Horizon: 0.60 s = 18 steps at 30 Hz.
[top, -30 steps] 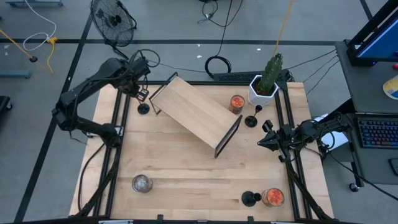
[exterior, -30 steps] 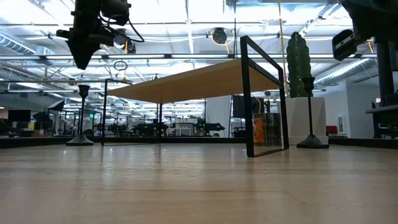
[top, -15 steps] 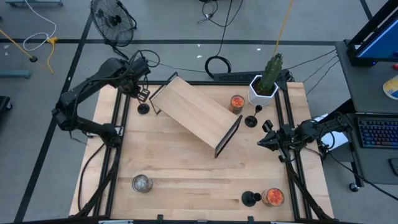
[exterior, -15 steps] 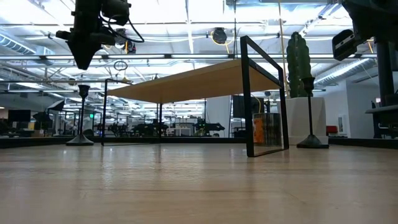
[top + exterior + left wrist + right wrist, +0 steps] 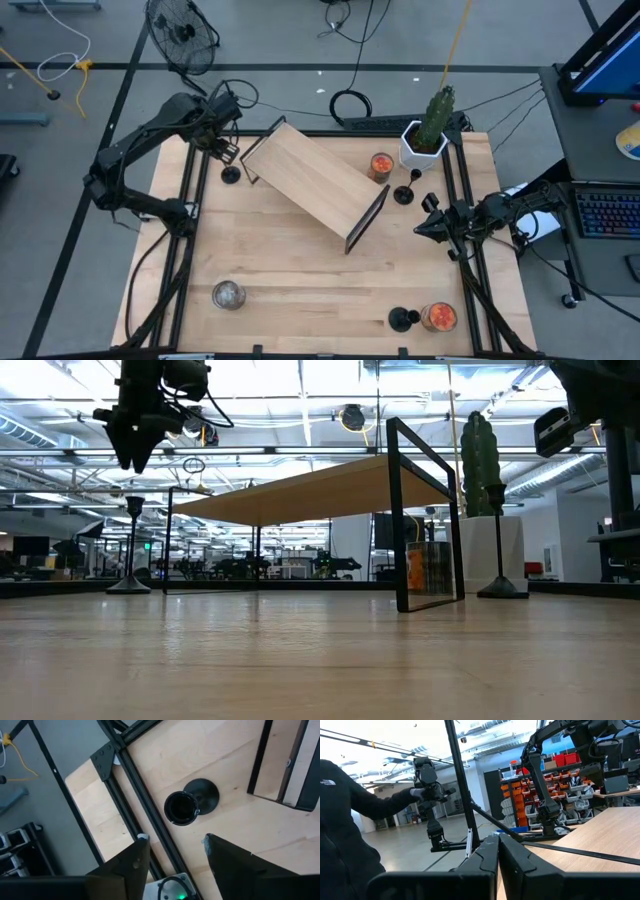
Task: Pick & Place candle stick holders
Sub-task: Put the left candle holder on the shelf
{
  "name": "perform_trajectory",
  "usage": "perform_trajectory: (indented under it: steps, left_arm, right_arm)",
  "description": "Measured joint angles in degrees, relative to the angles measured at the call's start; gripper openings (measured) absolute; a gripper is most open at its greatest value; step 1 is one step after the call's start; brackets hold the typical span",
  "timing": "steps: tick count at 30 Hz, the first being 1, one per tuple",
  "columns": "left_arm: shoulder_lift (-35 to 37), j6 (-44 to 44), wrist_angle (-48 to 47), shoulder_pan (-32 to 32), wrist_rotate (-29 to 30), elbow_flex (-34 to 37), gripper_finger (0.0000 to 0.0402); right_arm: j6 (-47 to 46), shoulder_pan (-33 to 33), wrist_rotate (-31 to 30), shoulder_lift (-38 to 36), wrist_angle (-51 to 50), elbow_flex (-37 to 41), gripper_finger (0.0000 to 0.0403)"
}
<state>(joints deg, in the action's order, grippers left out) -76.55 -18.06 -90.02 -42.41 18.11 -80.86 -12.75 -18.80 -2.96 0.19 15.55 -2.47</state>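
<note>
Now, line by line:
Left hand (image 5: 228, 152): raised above the table's far left corner, right over one candle stick holder; in the left wrist view its two fingers (image 5: 131, 865) stand spread, with nothing between them.
Left holder (image 5: 191, 807): upright on the table, free of the hand, just beside the black frame rail and near the end of the wooden shelf; its cup top faces straight up at the wrist camera.
Right hand (image 5: 420, 229): above the table, near its right side, waiting; fingers pressed together, holding nothing.
Second holder (image 5: 404, 191): upright at the far right, between the shelf's right end and the white pot.
Third holder (image 5: 401, 320): upright at the near right edge, touching or just beside an orange-filled jar (image 5: 438, 317).
Wooden shelf (image 5: 315, 183): a light board on a black frame, set slantwise across the far middle of the table (image 5: 290, 270).
Cactus (image 5: 436, 116): in a white pot at the far right corner, with another orange jar (image 5: 381, 165) beside it.
Clear jar (image 5: 228, 294): near left of the table, well apart from the holders.
Person: a dark sleeve shows in the right wrist view, beyond the table.
</note>
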Motion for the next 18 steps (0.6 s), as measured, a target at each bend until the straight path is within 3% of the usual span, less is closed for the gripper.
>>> perform_trajectory:
  steps: [11, 18]
  left_arm:
    - [0.0, -0.6, 0.2, -3.4, -0.1, 0.0, 0.0212]
    - [0.0, 1.2, 0.6, -7.7, -4.6, 0.0, 0.0212]
  right_arm:
    - [0.0, 0.0, 0.0, 0.0, 0.0, 0.0, 0.0004]
    - [0.0, 0.0, 0.0, 0.0, 0.0, 0.0, 0.0004]
